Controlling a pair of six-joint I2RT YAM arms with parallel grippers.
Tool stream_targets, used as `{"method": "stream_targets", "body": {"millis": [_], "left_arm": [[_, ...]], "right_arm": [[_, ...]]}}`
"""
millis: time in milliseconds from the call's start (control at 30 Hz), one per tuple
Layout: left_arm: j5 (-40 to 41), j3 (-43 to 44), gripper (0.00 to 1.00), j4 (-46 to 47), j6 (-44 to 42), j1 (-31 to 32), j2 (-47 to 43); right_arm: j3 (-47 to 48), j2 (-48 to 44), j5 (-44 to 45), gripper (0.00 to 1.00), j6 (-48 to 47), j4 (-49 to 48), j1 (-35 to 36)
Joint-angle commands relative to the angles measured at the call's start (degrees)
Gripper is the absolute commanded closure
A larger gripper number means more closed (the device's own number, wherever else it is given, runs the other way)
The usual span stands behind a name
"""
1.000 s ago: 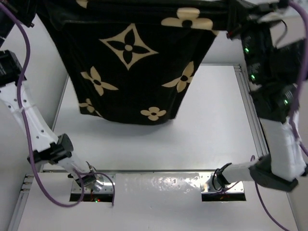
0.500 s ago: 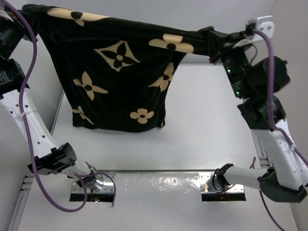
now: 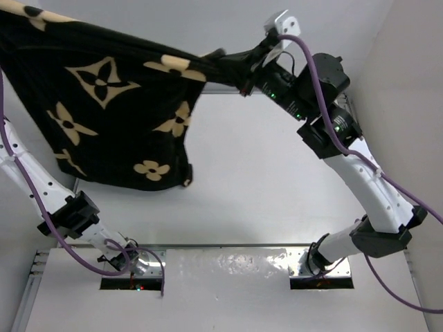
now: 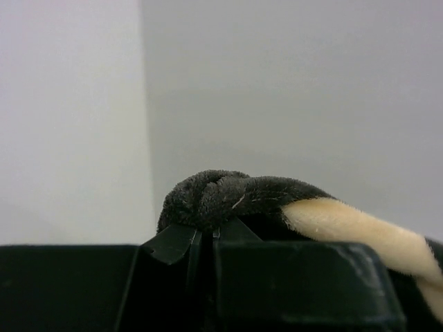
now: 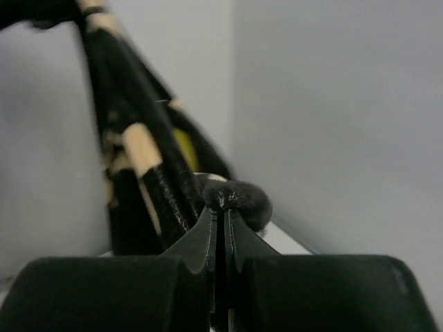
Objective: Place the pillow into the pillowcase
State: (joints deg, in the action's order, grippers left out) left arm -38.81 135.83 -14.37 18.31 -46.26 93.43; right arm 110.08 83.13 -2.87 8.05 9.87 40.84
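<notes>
The black pillowcase (image 3: 104, 104) with tan flower motifs hangs in the air over the left half of the white table (image 3: 277, 194), stretched between my two grippers. My right gripper (image 3: 243, 68) is shut on its top right corner; in the right wrist view the jaws (image 5: 223, 207) pinch a black plush fold (image 5: 239, 197). My left gripper (image 4: 206, 234) is shut on the other top edge (image 4: 228, 197); in the top view it is past the upper left edge. The pillow does not show in the top view. A small yellow-green patch (image 5: 184, 149) shows behind the fabric; I cannot tell what it is.
The left arm (image 3: 31, 180) runs up the left edge beside the hanging cloth. The right arm (image 3: 360, 180) arches over the table's right side. A metal rail (image 3: 228, 263) with the two arm bases lies along the near edge.
Both grippers have carried the pillowcase to the left. The right gripper has swung from the far right towards the top middle. The cloth now hangs over the table's left side.
</notes>
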Motion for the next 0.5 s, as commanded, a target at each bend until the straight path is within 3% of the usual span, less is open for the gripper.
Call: {"method": "stream_targets", "body": {"millis": [0, 133, 233, 333, 467], "left_arm": [[18.5, 1.6, 1.00, 13.3, -0.2, -2.2, -4.1], [21.5, 5.1, 1.00, 18.0, -0.1, -2.2, -3.0], [17.0, 3.0, 1.00, 21.1, 4.9, -1.5, -2.0], [11.0, -3.3, 1.00, 22.6, 7.2, 0.3, -1.6], [12.4, -5.2, 1.00, 20.7, -5.0, 0.3, 2.5]], "right_arm": [[3.7, -4.1, -13.3, 1.00, -1.8, -8.0, 4.1], [-3.0, -7.9, -17.9, 1.00, -0.1, -15.3, 8.6], [-10.5, -12.6, -13.9, 1.00, -1.9, -18.3, 11.0], [-19.4, -17.1, -3.7, 1.00, -3.4, -19.7, 11.1], [-26.4, -18.6, 11.6, 1.00, -3.4, -17.1, 8.4]]}}
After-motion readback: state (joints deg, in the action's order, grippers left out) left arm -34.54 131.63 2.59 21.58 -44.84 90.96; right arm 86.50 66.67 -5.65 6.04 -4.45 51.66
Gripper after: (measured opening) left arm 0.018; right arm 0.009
